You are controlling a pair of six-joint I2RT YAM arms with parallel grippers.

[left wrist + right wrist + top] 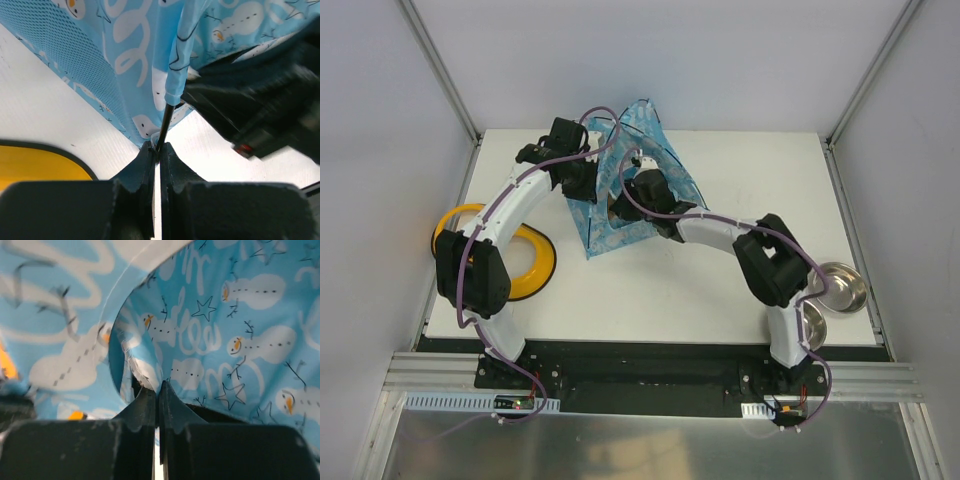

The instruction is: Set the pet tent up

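Note:
The pet tent stands half raised at the back middle of the table, light blue with white snowmen print. My left gripper is at the tent's left side. In the left wrist view that gripper is shut on the tip of a thin black pole, which comes out of a blue fabric sleeve. My right gripper reaches into the tent from the right. Seen from the right wrist, the gripper is shut on a fold of the tent's fabric at a raw seam edge.
A yellow double bowl lies at the table's left edge, partly under the left arm, and shows as a yellow edge in the left wrist view. Two steel bowls sit at the right edge by the right arm's base.

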